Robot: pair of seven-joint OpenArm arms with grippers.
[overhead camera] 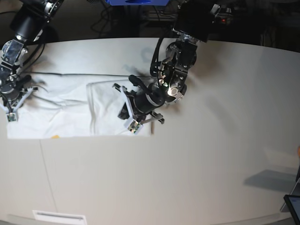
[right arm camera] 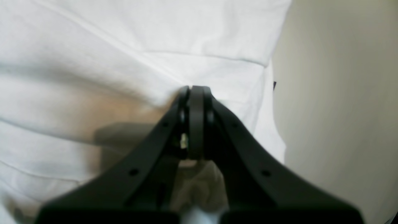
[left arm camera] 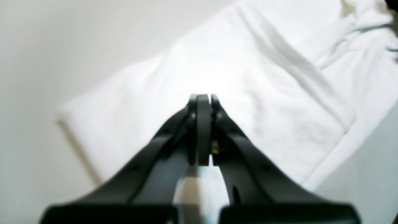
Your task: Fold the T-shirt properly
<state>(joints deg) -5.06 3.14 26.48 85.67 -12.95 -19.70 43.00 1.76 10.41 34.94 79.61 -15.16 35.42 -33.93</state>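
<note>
T-shirt [overhead camera: 70, 112] flat, left claw [left arm camera: 203, 98] closed over it — bare table [overhead camera: 211, 154] beside.

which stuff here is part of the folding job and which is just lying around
Part of the job:
- large white cotton T-shirt
- left hand, shut
- right hand, shut

Lying about:
- dark tablet-like device at the table edge
- blue box behind the table

Matte black tapered fingers [right arm camera: 146, 155] with small round holes, black cables, white clips.

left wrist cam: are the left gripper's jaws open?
No. The left gripper has its jaws pressed together over the white T-shirt.
</note>
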